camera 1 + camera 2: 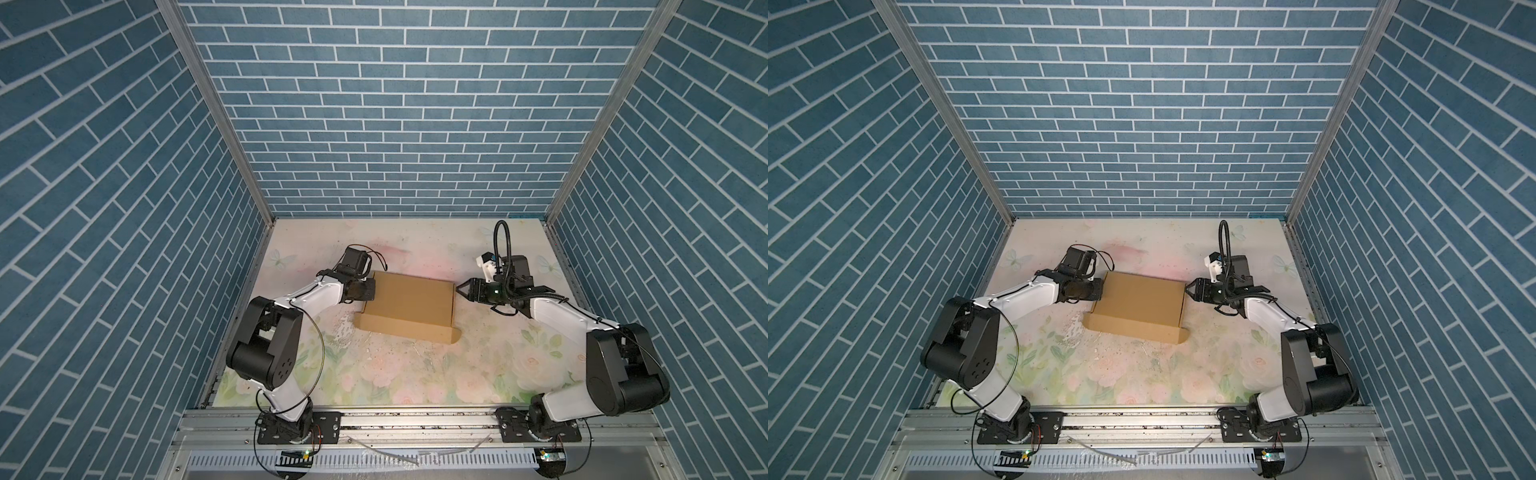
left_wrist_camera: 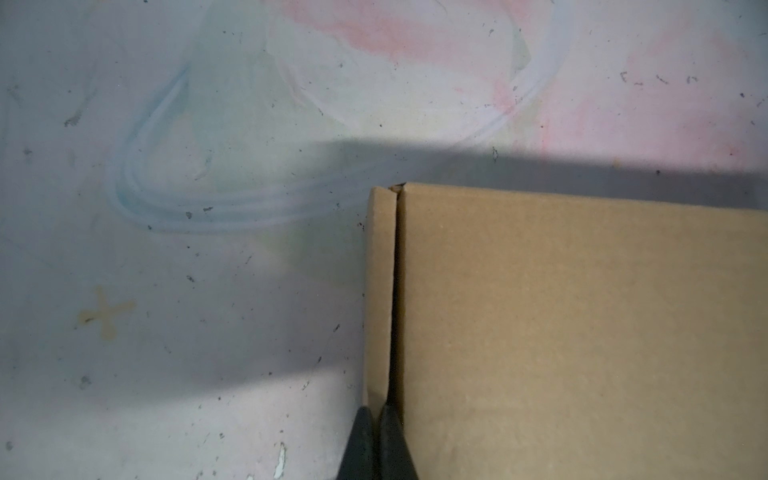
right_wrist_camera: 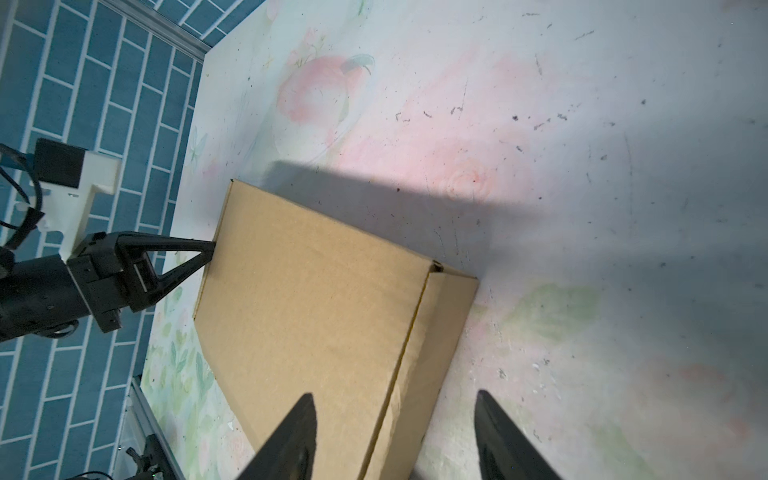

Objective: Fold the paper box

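One paper box [image 1: 409, 305], lengthwise left-right

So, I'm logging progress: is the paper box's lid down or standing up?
Down. The paper box shows a flat top panel over its walls; a rounded tab juts out at the near right corner.

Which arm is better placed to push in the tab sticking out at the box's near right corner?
Likely right. The right gripper is open beside the paper box's right edge, on the tab's side; the left gripper is shut against the left wall.
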You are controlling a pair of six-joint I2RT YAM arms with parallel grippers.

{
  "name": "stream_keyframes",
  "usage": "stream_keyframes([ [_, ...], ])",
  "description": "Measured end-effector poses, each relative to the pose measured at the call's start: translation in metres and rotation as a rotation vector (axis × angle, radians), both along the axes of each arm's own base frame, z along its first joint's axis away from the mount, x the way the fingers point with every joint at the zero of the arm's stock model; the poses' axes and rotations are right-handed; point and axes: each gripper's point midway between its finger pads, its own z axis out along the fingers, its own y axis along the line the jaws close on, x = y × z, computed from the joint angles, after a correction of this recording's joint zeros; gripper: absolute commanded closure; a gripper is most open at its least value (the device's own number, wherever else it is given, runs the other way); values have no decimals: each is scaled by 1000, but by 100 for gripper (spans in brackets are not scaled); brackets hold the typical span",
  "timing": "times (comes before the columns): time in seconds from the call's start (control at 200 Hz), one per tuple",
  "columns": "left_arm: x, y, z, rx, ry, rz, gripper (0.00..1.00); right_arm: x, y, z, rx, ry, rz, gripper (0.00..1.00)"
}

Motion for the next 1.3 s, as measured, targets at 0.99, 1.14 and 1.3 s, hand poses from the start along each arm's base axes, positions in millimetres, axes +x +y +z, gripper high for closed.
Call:
stream_keyframes([
  [0.99,8,1,-1,-146,-50,53,100,-2,33,-58,342,219,-25,23],
  [1.14,8,0,0,-156,-49,56,100,0,39,-59,369,219,-15,27],
  [1.3,8,0,0,-161,-47,61,97,0,49,-58,394,225,-1,29],
])
